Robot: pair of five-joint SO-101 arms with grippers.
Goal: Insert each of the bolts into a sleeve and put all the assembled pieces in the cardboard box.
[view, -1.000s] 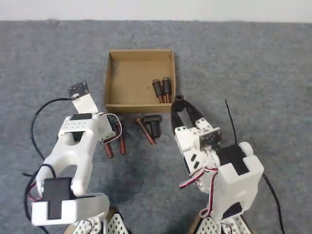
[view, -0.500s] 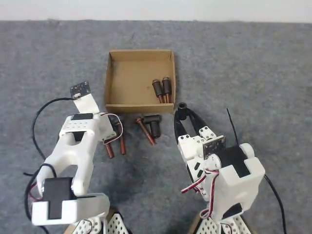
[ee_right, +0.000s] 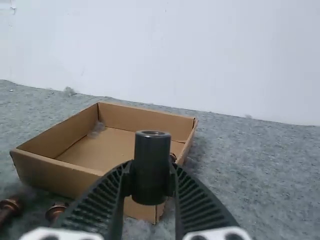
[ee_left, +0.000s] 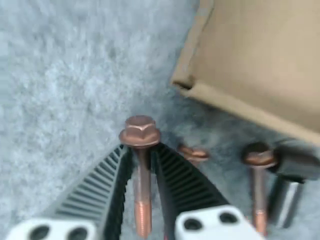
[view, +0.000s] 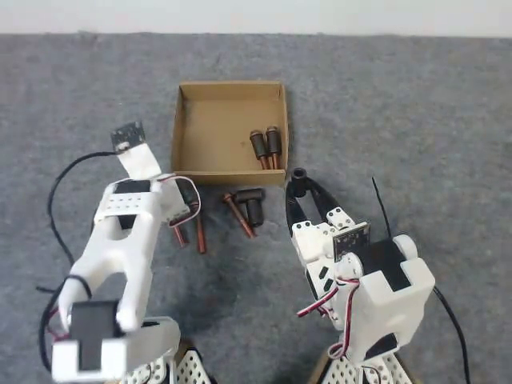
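Left gripper (ee_left: 140, 149): jaws narrow, clamped on the shank of a copper bolt (ee_left: 140, 135) just under its hex head. The head sticks out past the fingertips. We see the threaded end run back between the fingers.

Right gripper (ee_right: 150, 170): jaws pinch a black sleeve (ee_right: 151, 150) at mid-height. The sleeve stands upright, bore open at the top, raised above the mat (view: 416, 104) just off the box's near right corner.

On the mat, beside the left gripper: a second bolt (view: 200, 234) lies flat, well short of the box's near wall.

Between the two grippers: a third bolt (view: 239, 214) lies slantwise, with two loose sleeves (view: 254, 205) just beside it. We cannot tell whether they touch. All lie close to the near wall of the box, outside it.

Box (view: 229, 178): open cardboard tray, toward the middle of the mat's far edge. Inside, two assembled pieces (view: 274, 142) lie side by side along the right wall, their black sleeve ends pointing to the far side.
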